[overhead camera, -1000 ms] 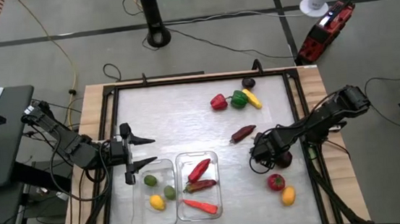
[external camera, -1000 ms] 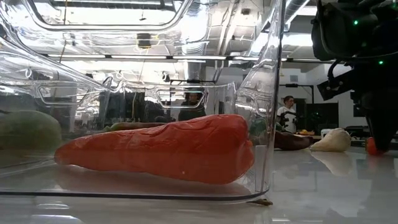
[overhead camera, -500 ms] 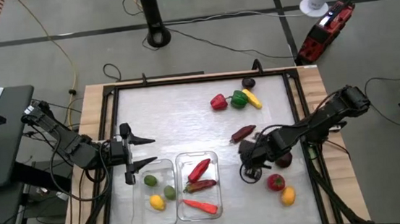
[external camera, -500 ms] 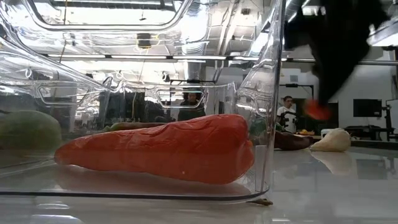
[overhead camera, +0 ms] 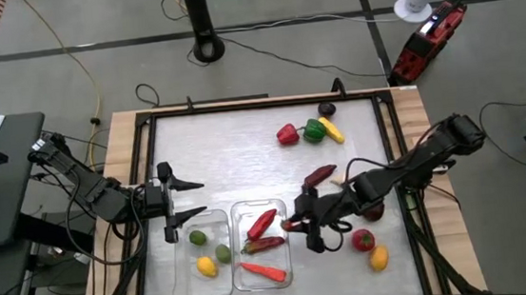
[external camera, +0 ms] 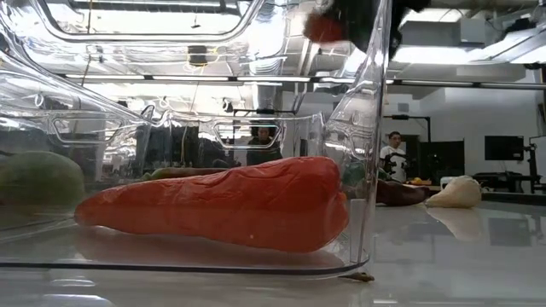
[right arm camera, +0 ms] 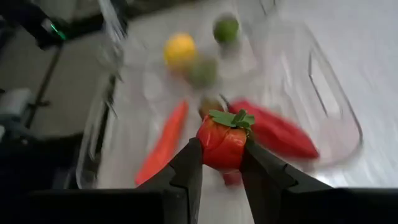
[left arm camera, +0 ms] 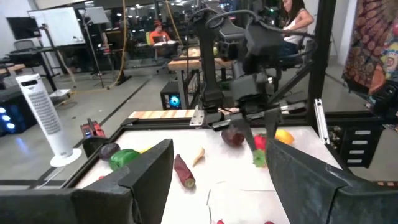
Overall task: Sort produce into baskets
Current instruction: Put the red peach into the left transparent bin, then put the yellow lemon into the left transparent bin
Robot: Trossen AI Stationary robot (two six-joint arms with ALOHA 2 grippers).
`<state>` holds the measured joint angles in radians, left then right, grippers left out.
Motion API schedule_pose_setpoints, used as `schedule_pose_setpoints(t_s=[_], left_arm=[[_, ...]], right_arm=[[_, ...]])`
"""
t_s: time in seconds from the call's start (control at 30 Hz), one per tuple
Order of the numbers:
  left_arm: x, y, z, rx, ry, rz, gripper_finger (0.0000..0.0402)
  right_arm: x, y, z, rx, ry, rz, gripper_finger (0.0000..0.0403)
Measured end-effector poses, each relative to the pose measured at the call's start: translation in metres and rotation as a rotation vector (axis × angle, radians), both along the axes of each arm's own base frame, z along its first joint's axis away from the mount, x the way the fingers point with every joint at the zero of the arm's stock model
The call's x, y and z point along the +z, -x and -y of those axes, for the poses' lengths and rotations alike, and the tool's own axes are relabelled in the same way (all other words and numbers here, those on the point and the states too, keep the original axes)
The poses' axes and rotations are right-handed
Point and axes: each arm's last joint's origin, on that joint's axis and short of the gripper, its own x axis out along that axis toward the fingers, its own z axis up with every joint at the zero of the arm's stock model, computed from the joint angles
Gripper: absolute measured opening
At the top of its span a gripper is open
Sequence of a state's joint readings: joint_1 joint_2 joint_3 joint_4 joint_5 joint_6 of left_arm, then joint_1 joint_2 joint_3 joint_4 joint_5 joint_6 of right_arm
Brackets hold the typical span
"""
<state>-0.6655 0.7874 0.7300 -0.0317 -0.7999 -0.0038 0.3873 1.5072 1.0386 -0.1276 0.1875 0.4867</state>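
My right gripper (overhead camera: 296, 225) is shut on a small red tomato with a green stem (right arm camera: 222, 142), in the air just right of the right clear bin (overhead camera: 288, 260). That bin holds red chillies (overhead camera: 261, 223) and an orange carrot (external camera: 222, 203). The left clear bin (overhead camera: 181, 274) holds green and yellow pieces (overhead camera: 206, 265). My left gripper (overhead camera: 194, 199) is open and empty at the left bin's far edge. The tomato also shows high up in the low view (external camera: 324, 27). My right gripper pinches the tomato's two opposite sides (right arm camera: 205, 146) between its two fingers, just below the green stem. The tomato is lifted clear with its stem end facing away from the wrist, above the right bin's edge.
Loose on the table: red, green and yellow pieces (overhead camera: 310, 132) and a dark one (overhead camera: 327, 109) at the far side, a dark red chilli (overhead camera: 319, 175), a dark round piece (overhead camera: 374, 211), a red piece (overhead camera: 363, 241) and a yellow one (overhead camera: 379, 258) at the near right.
My right gripper has risen from the table at the right and gone toward the table's left edge, up to the right bin, carrying the red tomato clear of the table.
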Motion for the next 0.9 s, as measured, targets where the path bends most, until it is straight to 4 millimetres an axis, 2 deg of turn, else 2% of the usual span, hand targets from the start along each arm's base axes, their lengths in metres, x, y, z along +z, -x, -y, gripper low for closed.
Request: schedule_pose_setpoints(t_s=[0.07,0.13,0.27,0.43,0.57,0.7,0.8,0.9], left_arm=[[0.0,0.0,-0.001,0.02,-0.001,0.001,0.0242],[0.0,0.0,-0.001,0.03,-0.001,0.003,0.0242],[0.001,0.0,-0.001,0.032,0.002,0.008,0.0242],[0.001,0.0,-0.002,0.074,-0.006,0.008,0.0242],[0.0,0.0,-0.002,0.079,-0.009,0.005,0.0242],[0.0,0.001,-0.003,0.079,-0.013,0.0,0.0242],[0.0,0.001,-0.003,0.079,-0.015,-0.002,0.0242],[-0.001,0.001,-0.003,0.08,-0.016,-0.004,0.0242]], right_arm=[[0.0,-0.012,0.001,0.004,0.001,0.077,0.0124],[-0.009,-0.024,-0.001,0.02,0.013,0.113,0.0124],[-0.02,-0.059,-0.003,0.083,0.023,0.154,0.0125],[-0.019,-0.107,-0.008,0.159,0.09,0.197,0.0144],[-0.013,-0.137,-0.01,0.196,0.177,0.224,0.0165],[-0.009,-0.162,-0.006,0.206,0.218,0.243,0.0194],[-0.011,-0.173,-0.002,0.23,0.215,0.203,0.0225],[-0.012,-0.173,0.005,0.267,0.196,0.105,0.0258]])
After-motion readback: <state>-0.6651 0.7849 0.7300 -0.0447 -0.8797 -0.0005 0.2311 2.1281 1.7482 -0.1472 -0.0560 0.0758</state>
